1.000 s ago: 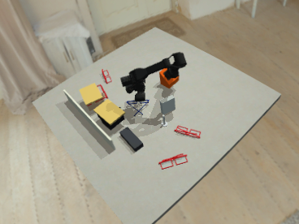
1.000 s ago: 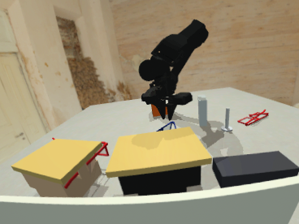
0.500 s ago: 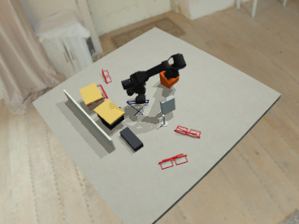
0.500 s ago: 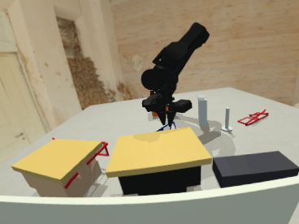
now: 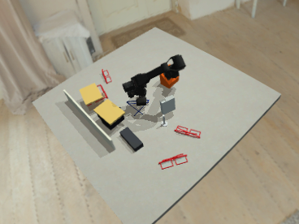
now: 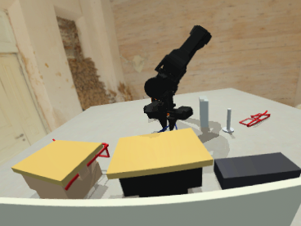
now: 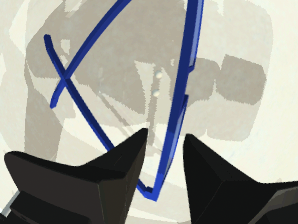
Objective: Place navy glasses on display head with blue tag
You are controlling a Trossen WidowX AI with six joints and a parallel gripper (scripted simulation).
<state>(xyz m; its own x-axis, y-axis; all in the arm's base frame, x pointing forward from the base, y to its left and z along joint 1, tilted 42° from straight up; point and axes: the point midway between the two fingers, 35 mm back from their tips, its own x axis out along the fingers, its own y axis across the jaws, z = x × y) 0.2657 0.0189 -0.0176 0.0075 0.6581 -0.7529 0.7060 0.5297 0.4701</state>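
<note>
At far left, pale curtains hang beside a white cabinet (image 5: 65, 45). On the bench (image 5: 211, 89) (image 6: 123, 110), a yellow-topped tan block (image 5: 92, 94) (image 6: 61, 161) carries red glasses (image 5: 103, 92) (image 6: 87, 165); a bump there would disturb a head that looks already dressed. Next comes the yellow-topped black block (image 5: 109, 112) (image 6: 159, 151); I cannot make out a blue tag on either. Beyond it, the navy glasses (image 5: 138, 106) (image 6: 165, 128) (image 7: 181, 85) lie on the bench, temples crossed, under the claw (image 5: 141, 106) (image 6: 168, 128) (image 7: 165, 136). Its fingers stand partly apart with nothing clamped; one end of the frame front shows between them in the wrist view. If they come down off-centre, a tip could land on the rim and skid the glasses; a grip so near one end could let them swing askew when lifted. Farther right, a grey upright panel (image 5: 167, 105) (image 6: 204, 112) stands near enough for a wide swing to clip. The bench is pale grey and matt, shadowed beneath the arm, with plank flooring around it.
</note>
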